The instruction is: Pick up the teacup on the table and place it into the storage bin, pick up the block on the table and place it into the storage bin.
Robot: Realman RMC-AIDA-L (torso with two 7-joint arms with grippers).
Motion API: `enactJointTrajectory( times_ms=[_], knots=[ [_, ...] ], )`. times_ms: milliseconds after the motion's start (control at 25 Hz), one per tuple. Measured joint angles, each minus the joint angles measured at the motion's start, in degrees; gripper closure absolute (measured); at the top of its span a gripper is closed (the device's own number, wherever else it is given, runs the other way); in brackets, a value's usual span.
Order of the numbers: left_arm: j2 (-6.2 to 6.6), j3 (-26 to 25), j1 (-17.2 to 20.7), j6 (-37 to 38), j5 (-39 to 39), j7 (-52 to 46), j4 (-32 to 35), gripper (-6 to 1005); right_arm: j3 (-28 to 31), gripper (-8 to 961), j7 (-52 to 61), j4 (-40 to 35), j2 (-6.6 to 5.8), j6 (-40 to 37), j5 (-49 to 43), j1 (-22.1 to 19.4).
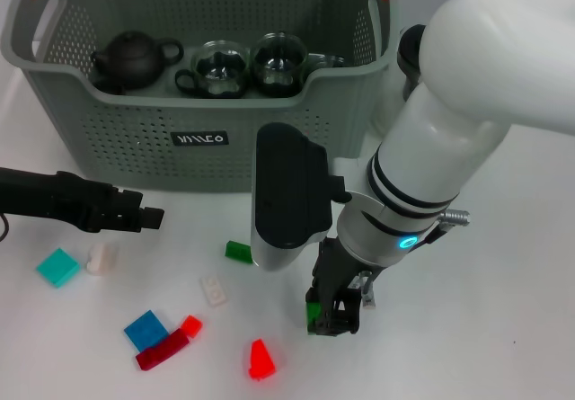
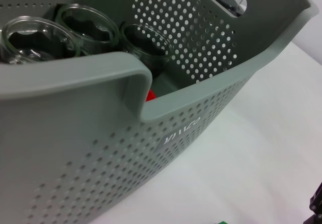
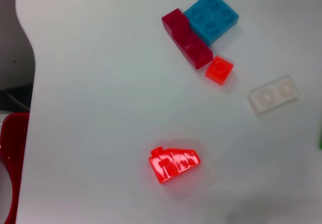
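Observation:
The grey storage bin [image 1: 207, 139] stands at the back; the left wrist view shows its near wall [image 2: 90, 148] close up. Inside it stand three glass teacups [image 1: 220, 66] [image 1: 280, 58], also seen over the rim [image 2: 146, 43], and something red [image 2: 149, 94] lies on its floor. My right gripper [image 1: 332, 315] points down at the table in front of the bin, shut on a small green block [image 1: 313, 313]. Left of the bin's front, my left gripper [image 1: 148, 216] hovers low over the table.
A dark teapot [image 1: 130, 58] sits in the bin. Loose blocks lie on the table: teal [image 1: 57, 266], white [image 1: 101, 257], green [image 1: 238, 252], flat white [image 1: 214, 289], blue [image 1: 145, 329], dark red [image 1: 162, 353], orange [image 1: 190, 325], red slope [image 1: 260, 360] [image 3: 174, 164].

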Motion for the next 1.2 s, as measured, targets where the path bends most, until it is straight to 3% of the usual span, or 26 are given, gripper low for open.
enactJointTrajectory(
  times_ms=[240,440,800,1000,1200],
  knots=[
    [0.03,0.0,0.1,-0.1,0.0,0.0,0.0,432,2.7,625,0.3,-2.3,-0.21,-2.1,-1.2,0.3],
    [0.06,0.0,0.1,-0.4,0.0,0.0,0.0,432,9.9,625,1.3,-10.9,-0.26,-7.3,-6.4,-0.1],
    [0.36,0.0,-0.2,-0.6,0.0,0.0,0.0,432,24.0,624,1.2,-23.7,-0.37,-16.5,-6.7,1.5],
    [0.38,0.0,-0.3,-0.6,0.0,0.0,0.0,432,28.1,624,1.1,-26.0,-0.36,-15.6,-8.9,2.6],
    [0.35,0.0,0.0,-0.7,0.0,0.0,0.0,432,29.5,624,0.8,-25.3,-0.40,-7.6,-10.3,2.6]
  ],
)
